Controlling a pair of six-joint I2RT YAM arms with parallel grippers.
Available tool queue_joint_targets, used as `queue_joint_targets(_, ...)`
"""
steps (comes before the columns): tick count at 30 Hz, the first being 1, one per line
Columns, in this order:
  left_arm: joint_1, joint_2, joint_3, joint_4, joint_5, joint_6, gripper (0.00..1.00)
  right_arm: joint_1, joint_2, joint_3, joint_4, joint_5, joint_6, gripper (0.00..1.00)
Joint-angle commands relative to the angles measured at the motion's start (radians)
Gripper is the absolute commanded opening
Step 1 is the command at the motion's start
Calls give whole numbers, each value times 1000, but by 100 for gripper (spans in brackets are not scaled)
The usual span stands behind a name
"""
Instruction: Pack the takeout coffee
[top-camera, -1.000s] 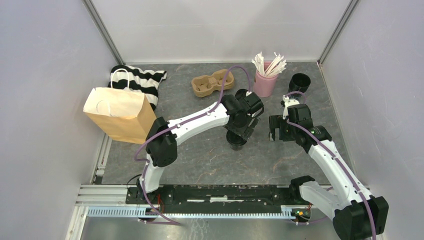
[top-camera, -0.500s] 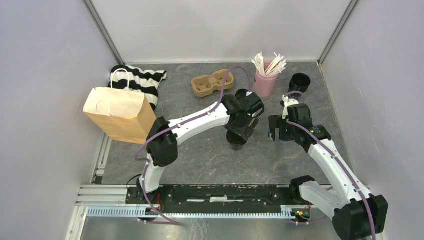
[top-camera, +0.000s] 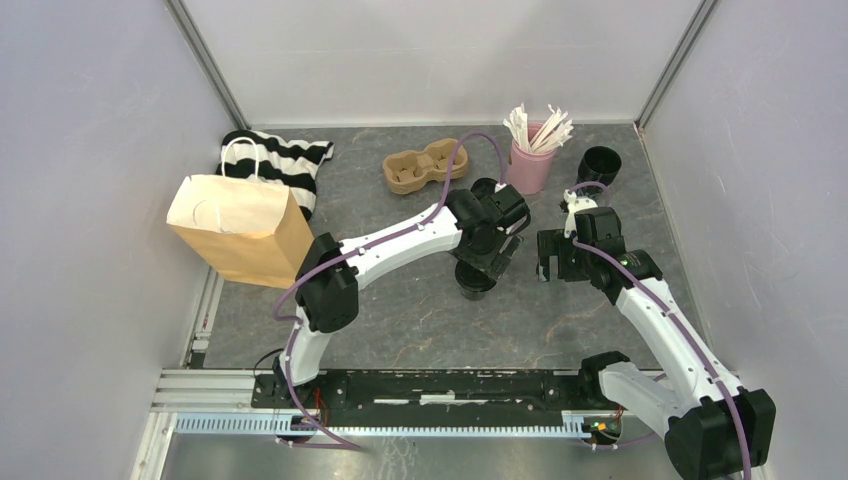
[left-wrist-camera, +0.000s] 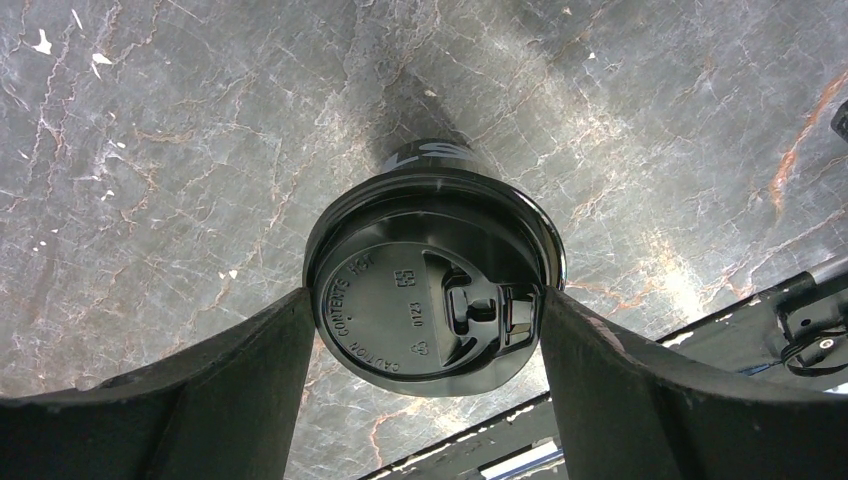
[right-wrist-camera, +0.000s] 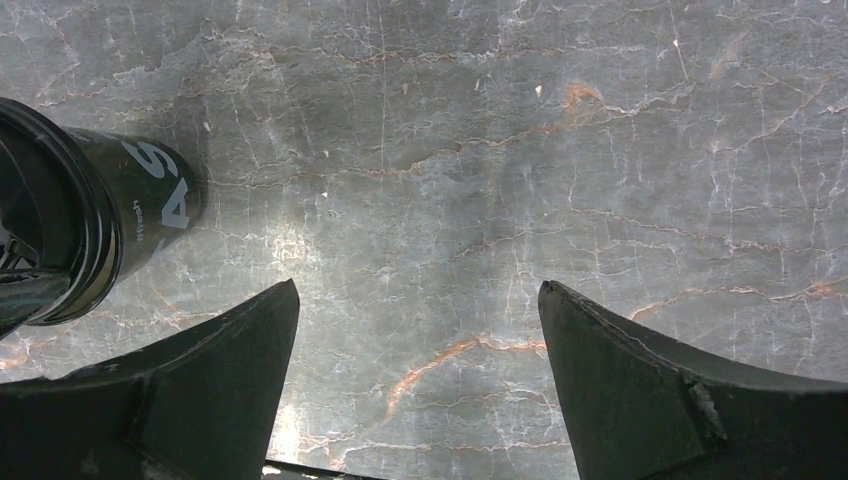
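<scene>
Mid-table, the left gripper (top-camera: 478, 272) sits over a lidded cup (top-camera: 475, 284), arm stretched out from its base w/ a purple cable along it. Left wrist view: black lid (left-wrist-camera: 430, 300) seen from above, both fingers (left-wrist-camera: 230, 390) pressed to the rim on opposite sides, so the jaws are clamped on the cup. The cup is upright, base on the grey marbled table (top-camera: 400, 320), pale lettering showing on the far side of its wall.

Just to the right, the right gripper (top-camera: 549, 268) hangs near that cup but apart from it. Right wrist cam: jaws spread wide, nothing btwn them, only bare table below; the same cup sits at the left edge of that view, letters visible.

Back right corner: second black cup (top-camera: 600, 163) stands alone, close behind the right gripper. Can't tell if it has a lid. Beside it a pink cup (top-camera: 528, 170) of white sticks (top-camera: 538, 128). Brown carrier tray (top-camera: 425, 167) back centre. Far left: paper bag (top-camera: 240, 225) upright, handles up, w/ a striped cloth (top-camera: 285, 158) behind it.
</scene>
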Motion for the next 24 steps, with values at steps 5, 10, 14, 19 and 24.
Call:
queue_joint_targets(5,-6,-27,23,16,0,53,88,-8,2,-7,41,-11,-10,96)
queue_joint_targets(10,-7,-29,22,15,1,55,92,-7,4,-7,43,-14,-10,96)
queue_joint_targets(14,-6,-34,24,16,-1,55,93,-8,8,-6,43,-20,-10,96)
queue_joint_targets(19,-6,-43,24,15,10,54,96,-7,11,-1,43,-22,-11,96)
queue_joint_targets(24,-5,-47,24,13,-3,54,100,-7,14,1,43,-24,-10,96)
